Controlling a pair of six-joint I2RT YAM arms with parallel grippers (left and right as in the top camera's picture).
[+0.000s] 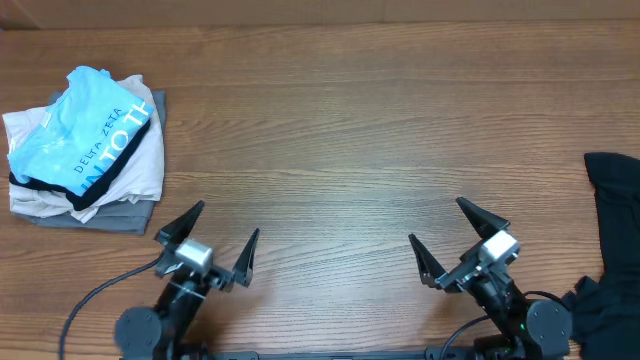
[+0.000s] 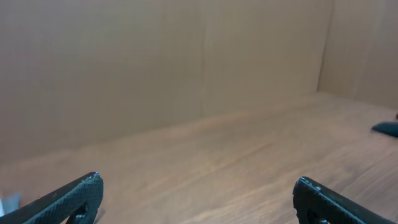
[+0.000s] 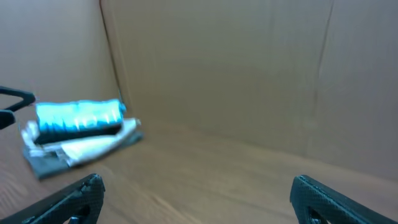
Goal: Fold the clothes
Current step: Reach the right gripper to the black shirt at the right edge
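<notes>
The black shirt lies crumpled at the table's right edge, partly cut off by the overhead view and trailing down towards the right arm's base. A dark sliver of it shows at the far right of the left wrist view. My left gripper sits near the front edge, left of centre, open and empty. My right gripper sits right of centre, open with only bare wood between its fingers, about a hand's width left of the shirt.
A stack of folded garments rests at the far left, a light-blue lettered shirt on top of white and grey ones; the stack also appears in the right wrist view. Brown walls enclose the wooden table.
</notes>
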